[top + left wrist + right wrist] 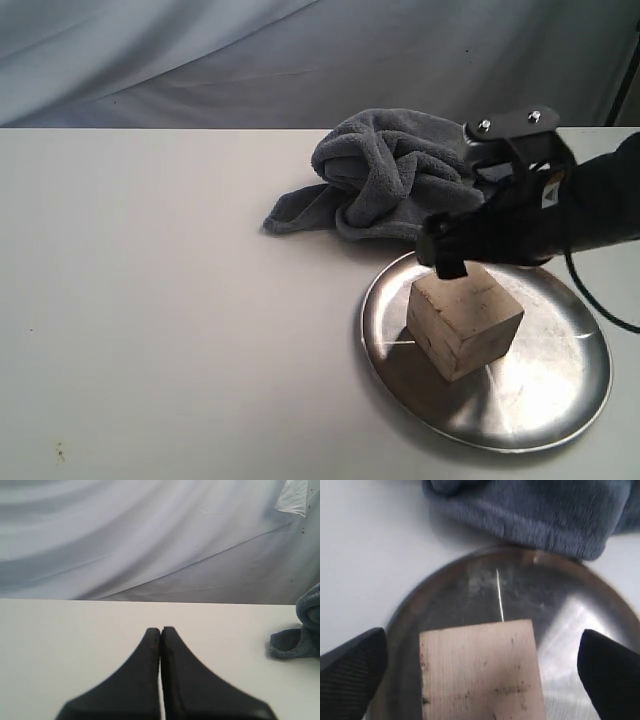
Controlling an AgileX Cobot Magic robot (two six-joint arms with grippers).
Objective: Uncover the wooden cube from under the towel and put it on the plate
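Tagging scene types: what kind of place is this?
Likely a lab test bench: bare white table, grey fabric backdrop, and a few props, a wooden cube on a metal plate beside a towel.

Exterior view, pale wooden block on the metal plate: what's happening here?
The pale beige wooden cube sits on the round silver metal plate. The right tool hangs over it, open and clear of its sides. The dark grey fluffy towel lies bunched right next to the plate. The left tool is shut and empty.

No writing, brand, number or sign can be read in any of the views
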